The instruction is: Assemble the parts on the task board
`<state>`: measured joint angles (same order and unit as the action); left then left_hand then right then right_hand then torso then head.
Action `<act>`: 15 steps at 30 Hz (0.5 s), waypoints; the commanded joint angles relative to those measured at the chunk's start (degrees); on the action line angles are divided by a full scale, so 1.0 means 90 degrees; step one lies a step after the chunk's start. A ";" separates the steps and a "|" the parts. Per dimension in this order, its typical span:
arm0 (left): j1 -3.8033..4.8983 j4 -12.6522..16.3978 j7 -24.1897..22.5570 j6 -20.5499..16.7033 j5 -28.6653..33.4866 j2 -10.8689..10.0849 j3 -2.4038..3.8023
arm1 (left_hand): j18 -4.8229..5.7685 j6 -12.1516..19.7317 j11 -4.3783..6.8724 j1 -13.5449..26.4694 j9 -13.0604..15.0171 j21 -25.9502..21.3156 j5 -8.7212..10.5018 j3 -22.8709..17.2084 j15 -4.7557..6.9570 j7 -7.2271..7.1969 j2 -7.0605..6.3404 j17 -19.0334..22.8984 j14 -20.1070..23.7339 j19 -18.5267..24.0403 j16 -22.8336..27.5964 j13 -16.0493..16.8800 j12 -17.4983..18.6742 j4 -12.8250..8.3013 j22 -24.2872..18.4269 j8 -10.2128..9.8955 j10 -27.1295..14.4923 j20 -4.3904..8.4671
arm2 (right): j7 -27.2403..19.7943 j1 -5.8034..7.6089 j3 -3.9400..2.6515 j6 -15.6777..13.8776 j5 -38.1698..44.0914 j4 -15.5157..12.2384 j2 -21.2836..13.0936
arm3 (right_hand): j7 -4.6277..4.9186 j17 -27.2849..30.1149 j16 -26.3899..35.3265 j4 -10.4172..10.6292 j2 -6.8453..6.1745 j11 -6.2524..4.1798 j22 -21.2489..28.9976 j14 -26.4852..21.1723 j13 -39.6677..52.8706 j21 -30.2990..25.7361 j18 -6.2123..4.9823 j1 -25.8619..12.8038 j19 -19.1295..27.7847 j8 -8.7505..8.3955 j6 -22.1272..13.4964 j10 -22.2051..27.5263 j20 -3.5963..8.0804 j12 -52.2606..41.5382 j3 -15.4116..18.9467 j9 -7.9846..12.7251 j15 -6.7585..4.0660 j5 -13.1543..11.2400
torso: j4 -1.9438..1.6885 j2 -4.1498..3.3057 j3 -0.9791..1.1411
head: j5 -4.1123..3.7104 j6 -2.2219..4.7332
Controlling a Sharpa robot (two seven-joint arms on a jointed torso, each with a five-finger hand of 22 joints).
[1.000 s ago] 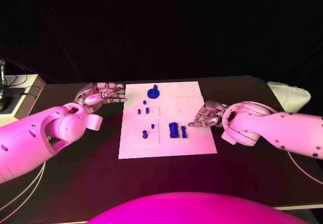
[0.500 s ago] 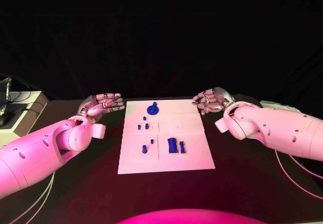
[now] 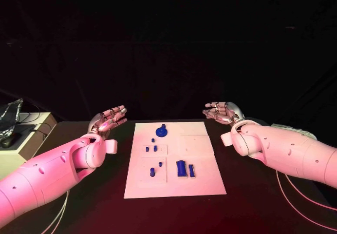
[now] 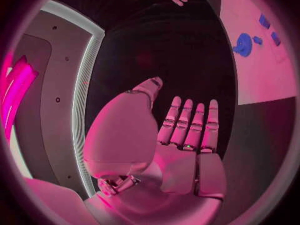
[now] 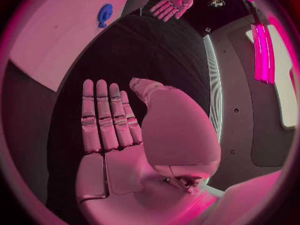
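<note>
Hovering left hand [image 3: 106, 118]: raised beside the far left corner of the board, fingers stretched apart, grasping nothing.
Right hand [image 3: 222, 111]: lifted beyond the far right corner, fingers loosely spread, empty.
Task board [image 3: 203, 183]: flat between the two arms, nearer than both hands.
Parts [image 3: 182, 168]: blue pieces resting on the board, apart from either hand.

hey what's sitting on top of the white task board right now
Small blue parts lie or stand on the task board: a round one at its far end, and several pegs and blocks nearer. Nothing covers the board's top; both hands are off to its sides.
</note>
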<state>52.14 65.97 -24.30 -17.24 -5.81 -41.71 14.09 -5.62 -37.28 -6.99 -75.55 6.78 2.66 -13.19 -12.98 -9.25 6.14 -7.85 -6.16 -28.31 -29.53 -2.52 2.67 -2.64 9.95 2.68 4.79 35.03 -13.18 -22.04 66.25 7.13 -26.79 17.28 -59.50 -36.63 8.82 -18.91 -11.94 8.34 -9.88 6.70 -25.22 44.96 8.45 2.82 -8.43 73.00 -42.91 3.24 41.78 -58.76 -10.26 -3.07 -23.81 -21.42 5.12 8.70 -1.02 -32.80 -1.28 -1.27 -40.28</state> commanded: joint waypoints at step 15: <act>0.0607 0.1816 -0.0414 -0.2026 0.0438 -0.0228 -0.1064 | 0.0625 0.4142 0.0776 0.8395 -0.0753 -0.0296 0.1465 0.1442 0.1028 -0.0682 0.0873 0.0684 0.3146 0.3281 0.0280 -0.0297 0.0293 -0.1106 -0.0298 -0.0533 -0.3893 0.1464 | -0.0527 -0.0418 -0.0493 -0.1202 -0.1182 -0.2109 -0.0561 | -0.0980 0.2101 0.1327 -0.0927 0.1098 -0.0744 0.2803 -0.4995 -0.0939 -0.0314 0.0937 -0.8111 0.4768 -0.0360 -0.4643 0.6529 0.1140 0.0341 0.2646 0.2380 -0.0569 -0.0967 | 0.0110 0.0176 0.0139 | 0.0138 0.0640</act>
<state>57.27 81.16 -25.29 -27.47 -3.95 -43.66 4.54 -1.18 -2.69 -0.50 -14.65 0.49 0.46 -1.14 -1.02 -0.54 0.44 -0.56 -0.45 -2.11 -2.14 -0.38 0.21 -0.37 0.62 0.21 0.47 2.51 -0.90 -23.42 62.74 2.77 -32.63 11.58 -77.07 -41.44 0.64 -1.33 -0.95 0.50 -0.69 0.48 -1.77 3.20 0.59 0.44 -1.23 13.44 -3.00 0.41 2.96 -5.62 -0.73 -0.45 -1.79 -1.50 0.32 0.75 -0.26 -31.57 -0.30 -0.16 -35.25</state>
